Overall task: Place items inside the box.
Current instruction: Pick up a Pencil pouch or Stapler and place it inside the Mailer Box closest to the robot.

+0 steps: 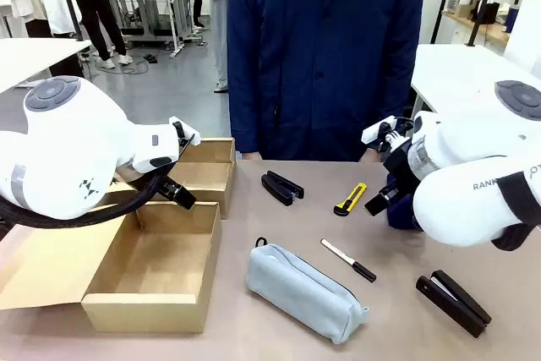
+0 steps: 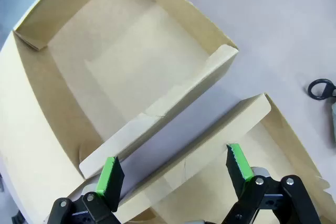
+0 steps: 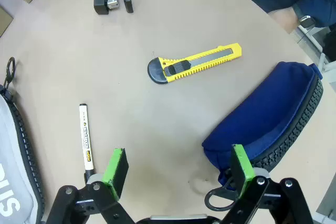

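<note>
The left gripper (image 2: 173, 169) hangs with its claw spread wide, green pads (image 2: 111, 174) apart and holding nothing. It is over the near cardboard box (image 2: 252, 124), where its wall runs beside that of a second cardboard box (image 2: 126, 66), with a strip of table (image 1: 389, 340) between them. In the front view this gripper (image 1: 173, 192) is largely masked by its own white arm, so its fingers are hard to read there.

The right gripper (image 3: 178, 169) is also spread and holds nothing. One pad (image 3: 240, 167) overlaps the end of the navy pouch (image 3: 268, 119) and its zip ring – whether they touch cannot be told. From the front the pouch (image 1: 401, 213) is mostly hidden behind that gripper (image 1: 378, 199).

The other items lie on the table outside the boxes:
- The yellow-black utility knife (image 1: 350, 199) lies near the navy pouch.
- One black stapler (image 1: 281, 187) lies toward the far edge, its end cut off in the left wrist view.
- The white-black pen (image 1: 348, 259) lies just beside the grey-blue zip pouch (image 1: 304, 292).
- The second black stapler (image 1: 452, 302) lies near the right front corner.

In the right wrist view the grey-blue pouch is cropped at the frame edge, its white lettering only partly legible. A person in a dark blue coat (image 1: 325, 57) stands at the far side, with both hands (image 3: 286, 19) barely showing.
</note>
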Action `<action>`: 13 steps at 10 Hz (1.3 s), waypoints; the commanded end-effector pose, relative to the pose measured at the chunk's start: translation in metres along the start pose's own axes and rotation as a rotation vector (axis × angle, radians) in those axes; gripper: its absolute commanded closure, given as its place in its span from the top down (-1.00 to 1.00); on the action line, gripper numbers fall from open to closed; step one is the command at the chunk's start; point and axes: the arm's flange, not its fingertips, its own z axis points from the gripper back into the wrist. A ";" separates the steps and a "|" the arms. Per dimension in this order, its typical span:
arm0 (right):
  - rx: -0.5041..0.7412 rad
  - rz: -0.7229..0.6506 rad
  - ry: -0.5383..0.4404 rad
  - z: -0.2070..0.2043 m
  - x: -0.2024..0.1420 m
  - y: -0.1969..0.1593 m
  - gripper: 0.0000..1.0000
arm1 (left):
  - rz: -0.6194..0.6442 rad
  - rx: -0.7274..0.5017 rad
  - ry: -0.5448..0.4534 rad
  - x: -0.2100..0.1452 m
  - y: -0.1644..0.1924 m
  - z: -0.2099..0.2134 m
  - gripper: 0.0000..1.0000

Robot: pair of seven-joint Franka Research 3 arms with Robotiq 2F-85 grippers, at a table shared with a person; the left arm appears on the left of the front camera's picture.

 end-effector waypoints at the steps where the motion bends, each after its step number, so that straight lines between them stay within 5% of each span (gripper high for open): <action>1: 0.000 0.000 0.000 0.000 0.000 0.000 1.00 | 0.000 0.000 0.000 0.000 0.000 0.000 1.00; 13: 0.000 0.000 0.000 0.000 0.000 0.000 1.00 | 0.000 0.000 0.000 0.000 0.000 0.000 1.00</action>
